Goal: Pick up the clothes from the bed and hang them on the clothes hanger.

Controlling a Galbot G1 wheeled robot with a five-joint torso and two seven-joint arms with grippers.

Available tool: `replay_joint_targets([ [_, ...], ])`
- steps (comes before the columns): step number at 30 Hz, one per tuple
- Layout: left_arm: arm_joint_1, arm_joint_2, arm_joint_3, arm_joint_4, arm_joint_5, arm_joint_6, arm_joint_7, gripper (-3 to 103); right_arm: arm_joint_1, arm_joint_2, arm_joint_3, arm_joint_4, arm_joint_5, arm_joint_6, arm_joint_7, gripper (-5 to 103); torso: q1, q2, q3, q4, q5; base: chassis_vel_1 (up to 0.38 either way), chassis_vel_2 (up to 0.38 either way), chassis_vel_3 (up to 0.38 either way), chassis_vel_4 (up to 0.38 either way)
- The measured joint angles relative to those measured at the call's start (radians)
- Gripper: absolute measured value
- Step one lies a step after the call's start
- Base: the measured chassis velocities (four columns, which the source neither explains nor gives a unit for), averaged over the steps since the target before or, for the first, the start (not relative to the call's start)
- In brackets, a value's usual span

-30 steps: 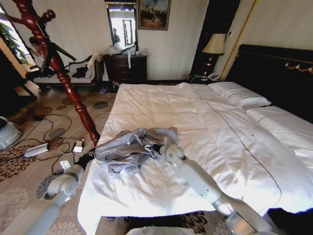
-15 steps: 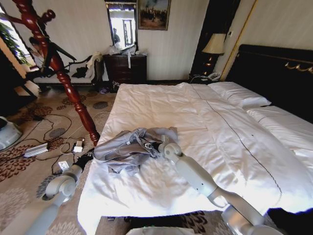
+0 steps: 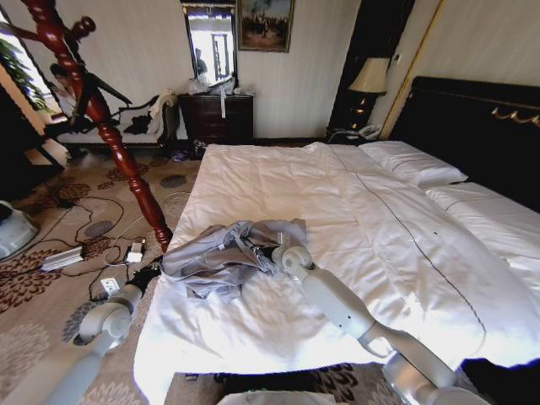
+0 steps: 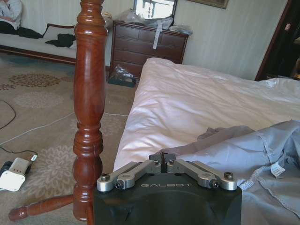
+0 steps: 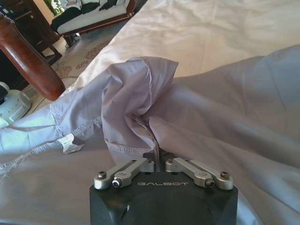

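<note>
The clothes (image 3: 221, 253), a light grey-blue jacket, lie crumpled near the bed's (image 3: 278, 177) left front edge. My right gripper (image 3: 258, 251) reaches into the jacket from the right. In the right wrist view this gripper (image 5: 157, 155) is shut on a raised fold of the clothes (image 5: 136, 93). My left gripper (image 3: 152, 274) hangs low beside the bed's left edge. The left wrist view shows that gripper (image 4: 161, 158) shut on a thin edge of the clothes (image 4: 262, 150). A thin black bar that looks like the clothes hanger (image 3: 101, 89) hangs high on the coat stand.
A tall reddish-brown coat stand (image 3: 126, 160) rises just left of the bed, close to my left gripper, with its foot (image 4: 33, 208) on the carpet. Cables and power bricks (image 3: 84, 253) lie on the floor. A dark dresser (image 3: 218, 118) stands at the far wall.
My right arm has edged slightly left and farther into the jacket, and the fabric has bunched a little around the gripper. The left arm has barely moved.
</note>
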Motion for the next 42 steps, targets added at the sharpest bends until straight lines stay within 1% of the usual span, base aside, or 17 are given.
replay_joint_targets([
  [2, -0.001, 0.001, 0.001, -0.002, 0.001, 0.0, -0.001, 0, -0.004, -0.006, 0.0, 0.015, 0.002, 0.004, 0.005, 1, 0.0, 0.0, 0.0, -0.0001, 0.0, 0.0, 0.0, 0.0, 0.0],
  [10, -0.006, 0.015, 0.003, -0.025, 0.005, 0.0, -0.005, 0, -0.017, -0.035, 0.02, 0.092, 0.006, 0.02, 0.031, 0, 0.0, 0.0, 0.0, 0.0001, 0.0002, 0.0, 0.0, 0.0, 0.0],
  [15, -0.044, 0.052, 0.001, -0.088, -0.009, 0.006, -0.038, 0, -0.02, -0.127, 0.068, 0.206, 0.006, 0.053, 0.064, 0, 0.0, 0.0, 0.0, -0.0002, 0.0002, 0.0, 0.0, 0.0, 0.0],
  [16, -0.044, 0.052, 0.001, -0.088, -0.009, 0.006, -0.038, 0, -0.02, -0.127, 0.068, 0.206, 0.006, 0.053, 0.064, 0, 0.0, 0.0, 0.0, -0.0002, 0.0002, 0.0, 0.0, 0.0, 0.0],
  [20, -0.117, 0.095, 0.032, -0.126, -0.034, 0.017, -0.074, 0, -0.013, -0.185, 0.098, 0.265, 0.016, 0.058, 0.085, 0, 0.0, 0.0, 0.0, -0.0003, 0.0003, 0.0, 0.0, 0.0, 0.0],
  [24, -0.292, 0.163, 0.124, -0.157, -0.087, 0.037, -0.125, 0, 0.007, -0.238, 0.122, 0.312, 0.032, 0.076, 0.128, 0, 0.0, 0.0, 0.0, -0.0003, 0.0003, 0.0, 0.0, 0.0, 0.0],
  [25, -0.292, 0.163, 0.124, -0.157, -0.087, 0.037, -0.125, 0, 0.007, -0.238, 0.122, 0.312, 0.032, 0.076, 0.128, 0, 0.0, 0.0, 0.0, -0.0003, 0.0003, 0.0, 0.0, 0.0, 0.0],
  [28, -0.414, 0.231, 0.185, -0.172, -0.15, 0.05, -0.136, 0, 0.037, -0.274, 0.14, 0.361, 0.064, 0.086, 0.149, 0, 0.0, 0.0, 0.0, -0.0001, 0.0002, 0.0, 0.0, 0.0, 0.0],
  [29, -0.414, 0.231, 0.185, -0.172, -0.15, 0.05, -0.136, 0, 0.037, -0.274, 0.14, 0.361, 0.064, 0.086, 0.149, 0, 0.0, 0.0, 0.0, -0.0001, 0.0002, 0.0, 0.0, 0.0, 0.0],
  [31, -0.493, 0.269, 0.218, -0.176, -0.188, 0.055, -0.141, 0, 0.061, -0.295, 0.147, 0.382, 0.088, 0.091, 0.165, 0, 0.0, 0.0, 0.0, 0.0004, 0.0, 0.0, 0.0, 0.0, 0.0],
  [33, -0.611, 0.308, 0.274, -0.179, -0.24, 0.061, -0.148, 0, 0.093, -0.322, 0.153, 0.399, 0.116, 0.098, 0.18, 0, 0.0, 0.0, 0.0, 0.0002, 0.0003, 0.0, 0.0, 0.0, 0.0],
  [34, -0.611, 0.308, 0.274, -0.179, -0.24, 0.061, -0.148, 0, 0.093, -0.322, 0.153, 0.399, 0.116, 0.098, 0.18, 0, 0.0, 0.0, 0.0, 0.0002, 0.0003, 0.0, 0.0, 0.0, 0.0],
  [35, -0.663, 0.32, 0.305, -0.179, -0.259, 0.064, -0.149, 0, 0.108, -0.331, 0.156, 0.403, 0.128, 0.099, 0.183, 0, 0.0, 0.0, 0.0, 0.0, 0.0002, 0.0, 0.0, 0.0, 0.0],
  [38, -0.904, 0.353, 0.465, -0.161, -0.324, 0.069, -0.152, 0, 0.185, -0.364, 0.166, 0.411, 0.189, 0.107, 0.202, 0, 0.0, 0.0, 0.0, -0.0007, 0.0003, 0.0, 0.0, 0.0, 0.0],
  [39, -0.904, 0.353, 0.465, -0.161, -0.324, 0.069, -0.152, 0, 0.185, -0.364, 0.166, 0.411, 0.189, 0.107, 0.202, 0, 0.0, 0.0, 0.0, -0.0007, 0.0003, 0.0, 0.0, 0.0, 0.0],
  [40, -0.962, 0.359, 0.493, -0.156, -0.34, 0.071, -0.151, 0, 0.219, -0.372, 0.167, 0.411, 0.21, 0.11, 0.207, 0, 0.0, 0.0, 0.0, -0.0008, 0.0003, 0.0, 0.0, 0.0, 0.0],
  [42, -1.033, 0.406, 0.497, -0.171, -0.36, 0.076, -0.14, 0, 0.32, -0.369, 0.142, 0.393, 0.246, 0.115, 0.211, 0, 0.0, 0.0, 0.0, -0.0013, 0.0, 0.0, 0.0, 0.0, 0.0],
])
